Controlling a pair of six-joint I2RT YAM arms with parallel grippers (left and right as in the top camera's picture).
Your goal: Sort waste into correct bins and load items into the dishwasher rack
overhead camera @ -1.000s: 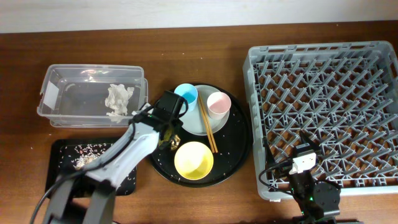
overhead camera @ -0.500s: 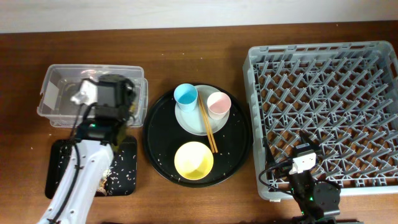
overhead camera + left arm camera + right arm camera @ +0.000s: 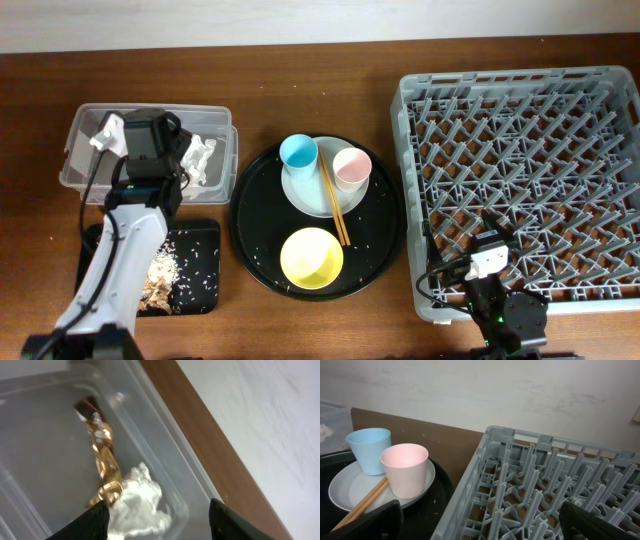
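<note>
Gold-brown wrapper [image 3: 102,467] lies inside the clear plastic tub [image 3: 75,150] near the table's far left corner, against the crumpled white napkin [image 3: 137,502]. The left gripper [image 3: 160,522] hangs over the tub with its jaws parted and nothing between them. The wrapper's lower end is close to one fingertip but seems free of it. So the waste-sorting step looks finished: tan food scraps [image 3: 158,280] and rice sit in the small black tray [image 3: 200,290] by the table's front left edge.

Loading comes next, I judge. The light blue cup [image 3: 299,152], pink cup [image 3: 350,166] and wooden chopsticks [image 3: 333,205] rest on the white plate [image 3: 315,190], with the yellow bowl [image 3: 311,257] in front of it, all on the round black tray [image 3: 250,230]. The grey dishwasher rack [image 3: 520,180] along the table's right edge holds none of them.

The right gripper [image 3: 485,527] waits fully open and empty at the rack's front left corner. It is nearer the cups, so a cup rim is a sensible first grasp once the left arm lifts clear of the tub.
</note>
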